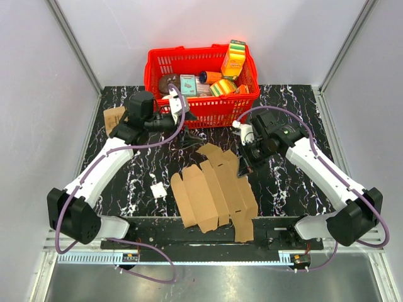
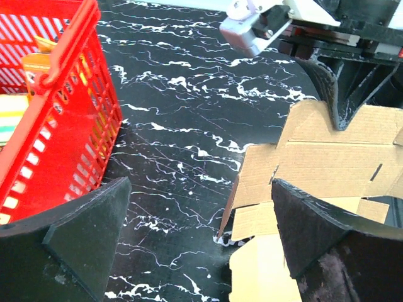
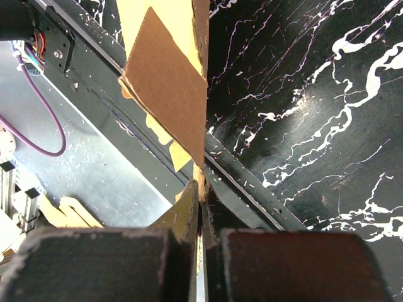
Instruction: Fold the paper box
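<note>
Brown cardboard: the paper box (image 1: 214, 195) lies flat mid-table (image 1: 141, 182), long axis eleven to five o'clock. Right gripper (image 1: 244, 165) pinches its far flap; left gripper (image 1: 187, 117) gapes wide, box at its five o'clock.

Bright, even light, soft shadows (wrist views blur up close).

I see the paper box (image 1: 214, 192) in plain, unprinted brown. My table (image 1: 289, 189) is black with thin white marble veins. The basket (image 1: 203, 107) is bright red, its walls a slotted lattice. Inside sit a yellow package (image 1: 234, 58) topped with green and a teal carton (image 1: 187, 85). The left arm (image 1: 104, 167) and right arm (image 1: 318, 167) are white with black joints. A small white scrap (image 1: 158, 190) shows against the black.
</note>
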Motion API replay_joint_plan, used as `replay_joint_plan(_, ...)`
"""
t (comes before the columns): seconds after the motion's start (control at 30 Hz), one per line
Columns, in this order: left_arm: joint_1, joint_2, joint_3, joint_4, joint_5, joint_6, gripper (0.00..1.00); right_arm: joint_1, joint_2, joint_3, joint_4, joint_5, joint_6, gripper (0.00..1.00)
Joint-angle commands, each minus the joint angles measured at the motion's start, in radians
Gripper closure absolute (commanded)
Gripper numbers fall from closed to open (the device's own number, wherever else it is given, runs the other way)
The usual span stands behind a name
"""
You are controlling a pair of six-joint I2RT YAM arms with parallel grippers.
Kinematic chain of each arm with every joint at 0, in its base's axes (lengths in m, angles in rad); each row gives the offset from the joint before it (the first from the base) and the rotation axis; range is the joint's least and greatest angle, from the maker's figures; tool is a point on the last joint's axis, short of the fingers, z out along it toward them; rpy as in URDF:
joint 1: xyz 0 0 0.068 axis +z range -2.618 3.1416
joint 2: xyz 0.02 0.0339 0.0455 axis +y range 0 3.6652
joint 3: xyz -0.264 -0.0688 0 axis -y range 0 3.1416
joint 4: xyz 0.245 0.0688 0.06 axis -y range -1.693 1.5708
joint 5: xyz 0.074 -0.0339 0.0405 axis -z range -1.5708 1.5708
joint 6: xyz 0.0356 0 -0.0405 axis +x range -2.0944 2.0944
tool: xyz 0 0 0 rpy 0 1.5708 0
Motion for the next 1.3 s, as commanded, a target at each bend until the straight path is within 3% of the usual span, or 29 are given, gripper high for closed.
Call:
replay_joint_plan(0.0,-0.013,0.007,0.017,-0.009,0.073,0.089,0.01,-0.002,-0.023,0.021,-0.001,-0.044,-0.023,1.00)
replay_joint_plan(0.2,-0.074,0.012,-0.044,-0.001,-0.023,0.157,0.01,-0.002,-0.013,0.020,0.005,-0.053,-0.022,1.00)
replay_joint_plan(0.4,-0.100,0.032,-0.061,0.019,-0.020,0.161,0.01,-0.002,-0.017,0.017,0.008,-0.056,-0.023,1.00)
replay_joint_plan(0.53,-0.122,0.058,-0.061,0.019,-0.042,0.164,0.06,-0.002,-0.019,0.017,0.016,-0.065,-0.023,1.00)
replay_joint_plan(0.77,-0.125,0.096,-0.034,0.020,-0.026,0.149,0.25,-0.003,-0.023,0.023,0.016,-0.070,-0.020,1.00)
replay_joint_plan(0.93,-0.131,0.142,0.026,-0.058,-0.026,0.171,0.45,-0.002,-0.026,0.024,0.017,-0.068,-0.022,1.00)
replay_joint_plan(1.1,-0.143,0.176,0.072,-0.124,-0.040,0.172,0.55,-0.003,-0.025,0.026,0.020,-0.070,-0.022,1.00)
replay_joint_plan(1.27,-0.145,0.199,0.104,-0.165,-0.019,0.168,0.79,-0.002,-0.028,0.030,0.023,-0.062,-0.018,1.00)
